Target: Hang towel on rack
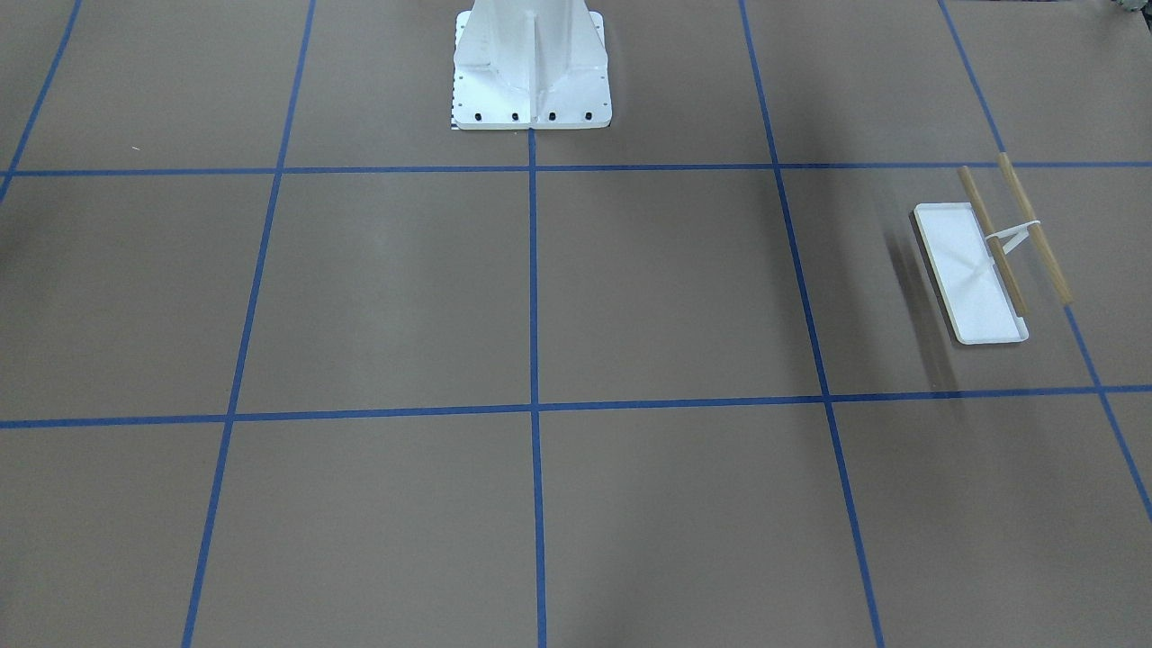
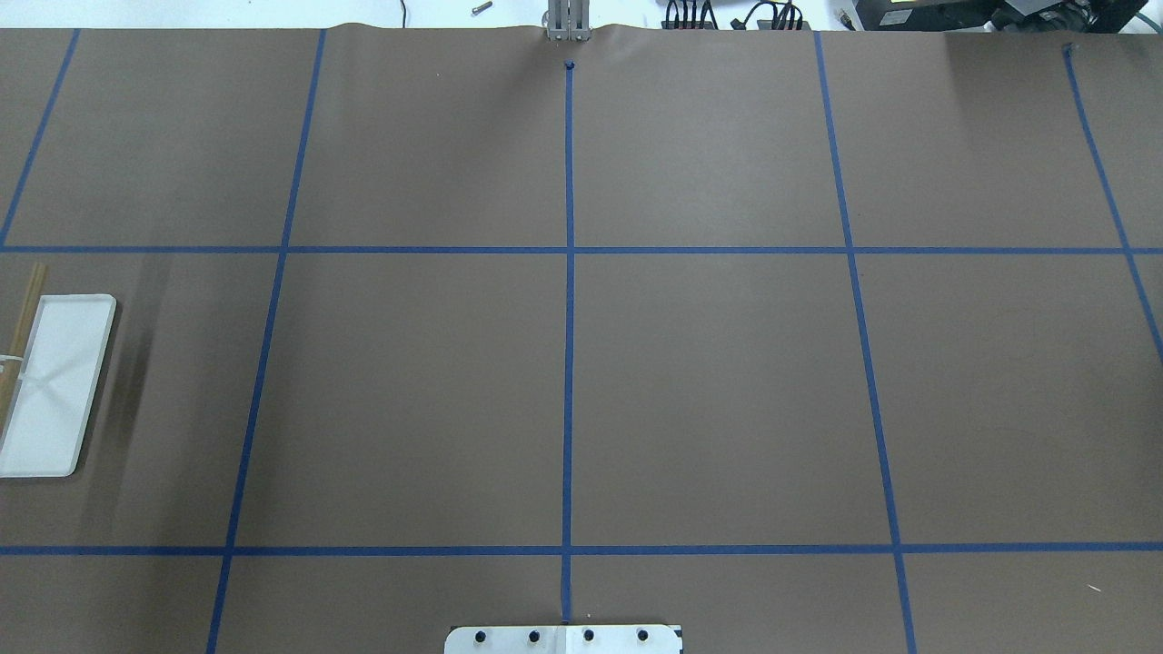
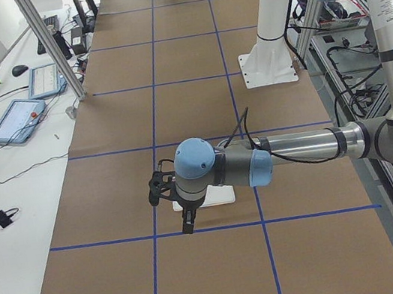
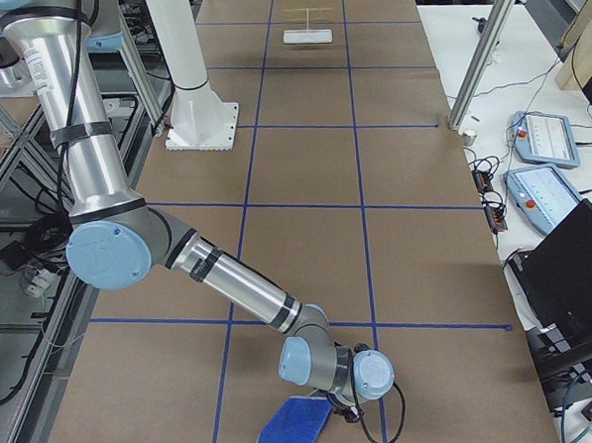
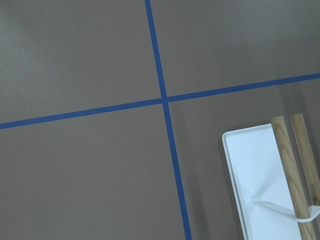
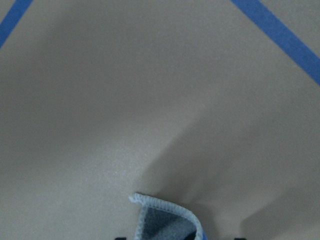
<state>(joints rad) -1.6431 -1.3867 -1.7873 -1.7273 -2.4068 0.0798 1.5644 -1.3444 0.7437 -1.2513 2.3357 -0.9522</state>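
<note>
The rack (image 1: 972, 270) has a white tray base and two wood dowel bars, both bare. It also shows at the left edge of the overhead view (image 2: 54, 381) and in the left wrist view (image 5: 265, 185). My left gripper (image 3: 180, 214) hangs just above the rack (image 3: 219, 196); it is open. The blue towel (image 4: 292, 430) lies at the table's far right end. My right gripper (image 4: 347, 407) is at its corner. In the right wrist view the towel's corner (image 6: 165, 220) curls up, grey side showing.
The large white bolted pedestal (image 1: 531, 72) stands at the robot's side of the table. A metal post (image 3: 49, 43) and tablets (image 3: 20, 117) are along the operators' edge. Blue tape lines divide the brown table (image 2: 709, 391).
</note>
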